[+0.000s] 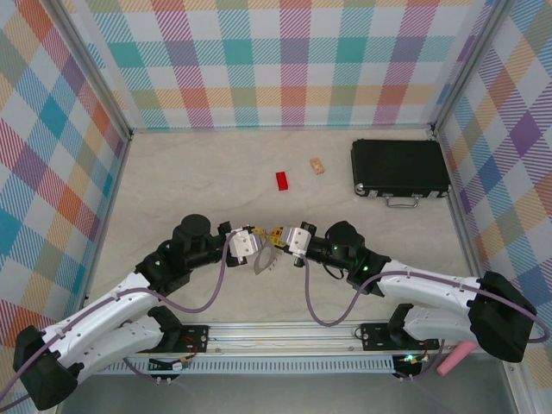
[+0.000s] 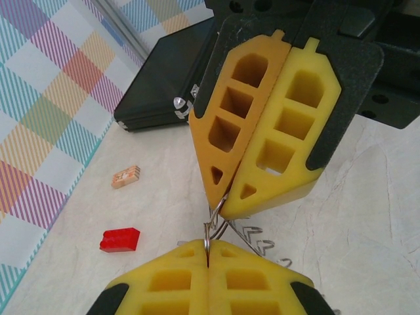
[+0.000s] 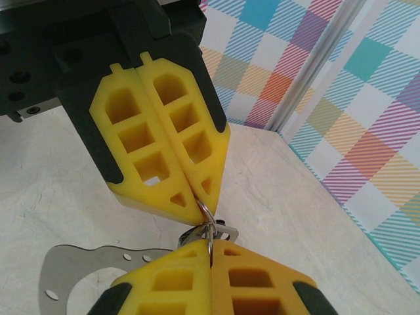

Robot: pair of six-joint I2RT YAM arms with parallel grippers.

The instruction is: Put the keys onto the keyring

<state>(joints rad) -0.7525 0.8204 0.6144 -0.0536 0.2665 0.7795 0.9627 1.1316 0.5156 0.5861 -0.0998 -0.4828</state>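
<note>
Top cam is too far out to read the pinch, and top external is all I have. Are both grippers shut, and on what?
Observer: Both are shut. In the left wrist view the left gripper and the right gripper meet tip to tip, each pinching its own small wire loop.
Operator: Anything else at those loops?
Observer: In the right wrist view a silver tab sits against the loops. The keyring is lower left of it. I cannot tell if they join.
</note>
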